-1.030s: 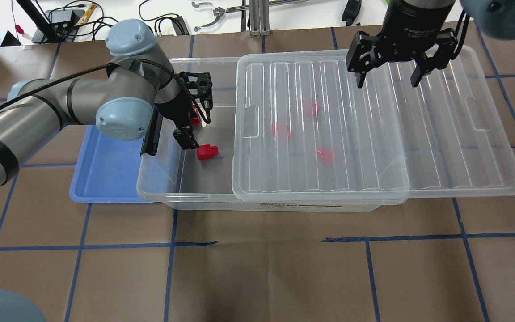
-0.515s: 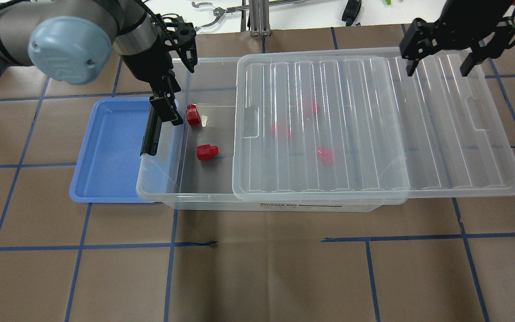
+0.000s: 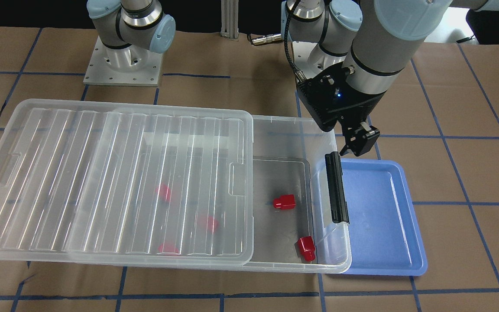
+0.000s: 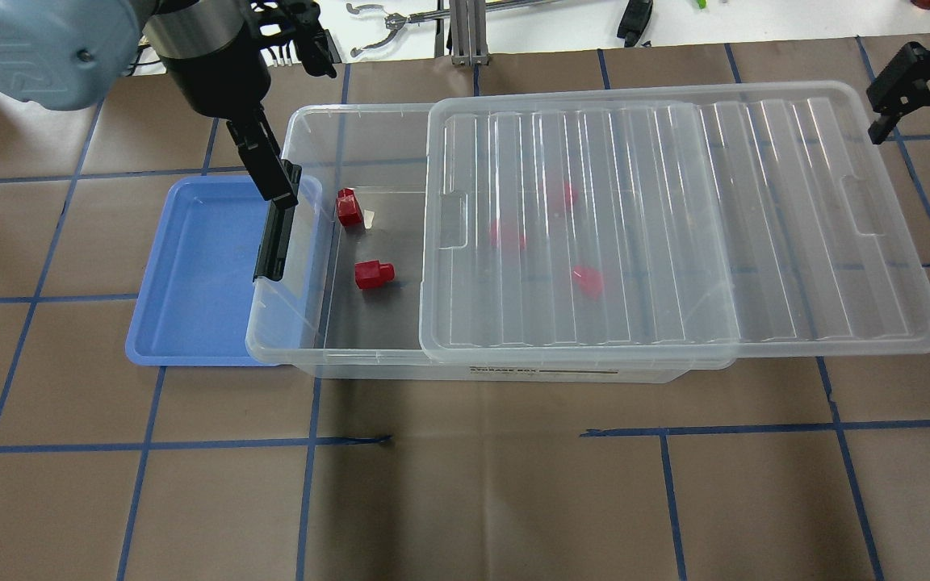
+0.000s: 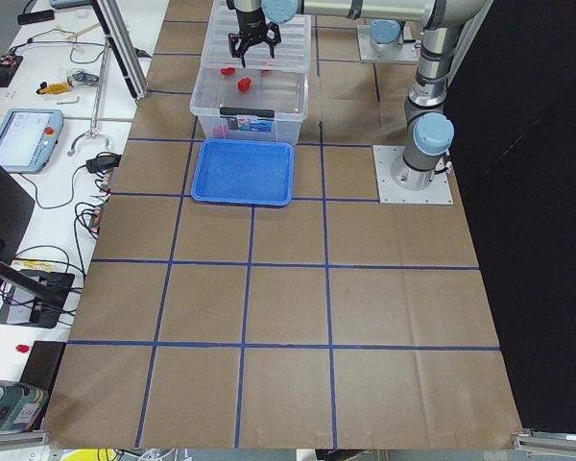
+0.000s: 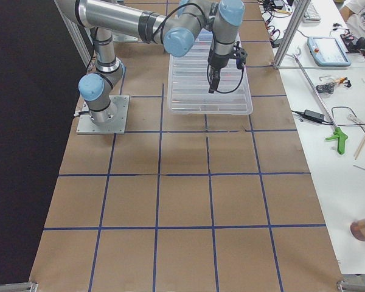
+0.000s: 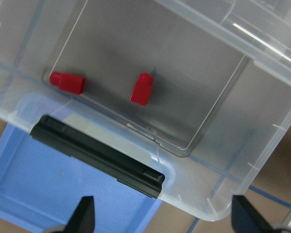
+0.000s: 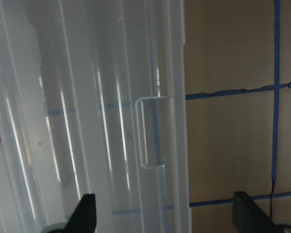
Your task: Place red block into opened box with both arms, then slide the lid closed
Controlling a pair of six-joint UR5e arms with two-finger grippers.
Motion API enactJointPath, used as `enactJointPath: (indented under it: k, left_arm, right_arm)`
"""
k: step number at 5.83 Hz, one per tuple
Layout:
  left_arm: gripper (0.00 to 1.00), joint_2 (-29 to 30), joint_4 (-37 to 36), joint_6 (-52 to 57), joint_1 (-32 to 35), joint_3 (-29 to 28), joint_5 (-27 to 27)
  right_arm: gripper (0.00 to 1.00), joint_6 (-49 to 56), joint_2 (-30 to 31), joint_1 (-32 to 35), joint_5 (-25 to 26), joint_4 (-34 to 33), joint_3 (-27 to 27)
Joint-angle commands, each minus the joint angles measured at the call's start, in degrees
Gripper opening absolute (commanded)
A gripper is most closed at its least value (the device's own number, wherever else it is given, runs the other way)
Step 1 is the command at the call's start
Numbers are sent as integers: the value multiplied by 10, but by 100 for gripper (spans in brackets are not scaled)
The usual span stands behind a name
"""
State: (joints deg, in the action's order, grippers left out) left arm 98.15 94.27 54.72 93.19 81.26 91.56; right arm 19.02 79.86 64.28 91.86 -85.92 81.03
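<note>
Overhead exterior is showing the red block (image 4: 348, 206) lying on the floor of the box (image 4: 352, 355), in the uncovered end near the black clip (image 4: 275, 242). A second block (image 4: 374, 274) is lying close by, toward the front. Three more are showing as blurs through the lid (image 4: 675, 226). The lid is sitting offset toward my right side, covering most of the box and overhanging its far short end.

My left jaws are hanging spread and empty above the clip end, by the blue tray (image 4: 198, 274). My right jaws are spread too, holding nothing, and hovering over the lid's overhanging end with the tab recess (image 8: 153, 131) below them.

I am judging the placing as done and the closing as the step in hand. The next move is calling for my right jaws to drop to that end and push the lid along the rim toward the clip, with my left jaws staying clear or steadying the box against skating on the surface.
</note>
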Motion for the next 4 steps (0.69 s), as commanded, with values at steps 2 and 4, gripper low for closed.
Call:
enactJointPath:
  k: [2,4]
  left_arm:
    - [98,-38,-30,-285,-44,19,-11]
    - [98,-32,-56,-451,-45,15,-26]
  right_arm:
    - [100,43,-58,-62,38,-52,1]
    - [100,59,-72,-79,38,-140,55]
